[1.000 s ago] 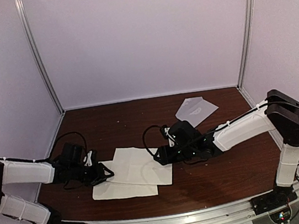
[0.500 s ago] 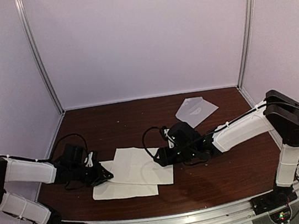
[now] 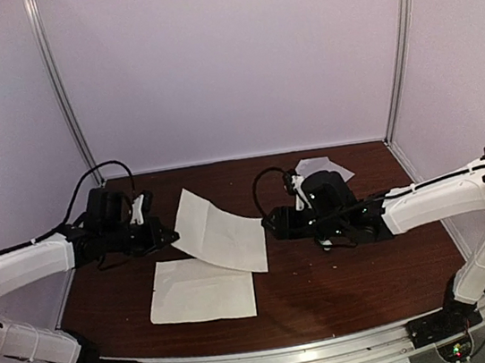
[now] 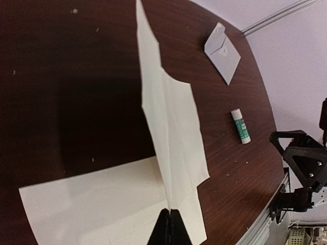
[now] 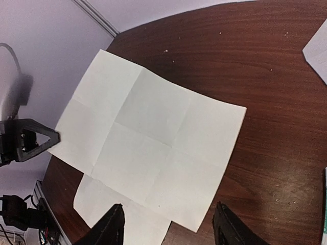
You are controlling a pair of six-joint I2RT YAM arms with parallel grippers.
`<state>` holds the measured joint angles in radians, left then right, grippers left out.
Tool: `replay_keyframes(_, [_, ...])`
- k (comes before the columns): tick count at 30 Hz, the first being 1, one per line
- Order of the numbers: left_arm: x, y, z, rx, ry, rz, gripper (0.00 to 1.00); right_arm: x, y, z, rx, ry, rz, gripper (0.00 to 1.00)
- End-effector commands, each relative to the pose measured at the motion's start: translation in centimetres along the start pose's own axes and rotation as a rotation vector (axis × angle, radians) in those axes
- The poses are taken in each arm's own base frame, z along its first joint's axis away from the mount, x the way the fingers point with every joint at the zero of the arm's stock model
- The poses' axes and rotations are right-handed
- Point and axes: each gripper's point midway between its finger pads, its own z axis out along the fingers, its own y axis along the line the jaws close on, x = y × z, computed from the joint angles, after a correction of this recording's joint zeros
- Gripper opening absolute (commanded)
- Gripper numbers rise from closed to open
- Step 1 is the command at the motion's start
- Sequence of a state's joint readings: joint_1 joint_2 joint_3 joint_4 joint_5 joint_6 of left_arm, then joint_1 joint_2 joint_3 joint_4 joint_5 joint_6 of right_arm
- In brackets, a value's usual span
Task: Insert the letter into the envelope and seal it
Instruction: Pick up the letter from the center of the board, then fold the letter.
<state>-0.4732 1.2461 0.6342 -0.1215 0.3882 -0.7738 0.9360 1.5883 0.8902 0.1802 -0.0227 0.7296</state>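
Now, left claw [image 3: 170, 238] tight on the letter [image 3: 222, 231], right claw [image 3: 271, 224] (fingers [image 5: 113, 225] apart) just beside its opposite edge.

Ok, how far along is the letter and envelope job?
Nothing looks done: the envelope lies apart at the back, without the letter. In hand: the left gripper is shut on it, holding it raised; the right gripper is open beside it. Left: inserting and sealing.

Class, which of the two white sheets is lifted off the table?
The creased sheet, pinched at its left edge by the left gripper; the other sheet lies flat nearer the arm bases.
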Motion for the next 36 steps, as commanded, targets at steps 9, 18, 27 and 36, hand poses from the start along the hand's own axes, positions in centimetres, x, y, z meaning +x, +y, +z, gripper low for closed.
replay_keyframes(9, [-11.7,-14.7,-5.2,0.231,-0.184,0.692,0.00,-8.3,-1.9,-7.5,-0.071,-0.253,-0.057,0.80])
replay_keyframes(18, [-7.3,-21.5,-4.2,0.487,-0.040,1.006,0.00,-10.9,3.4,-12.9,-0.261,-0.296,-0.340,0.96])
replay_keyframes(27, [-1.0,-23.4,-5.2,0.672,0.093,1.070,0.00,-11.4,4.1,-14.8,-0.331,-0.247,-0.459,1.00])
replay_keyframes(36, [1.5,-25.3,-8.2,0.818,0.124,1.098,0.00,-11.3,6.5,-16.1,-0.438,-0.152,-0.576,1.00])
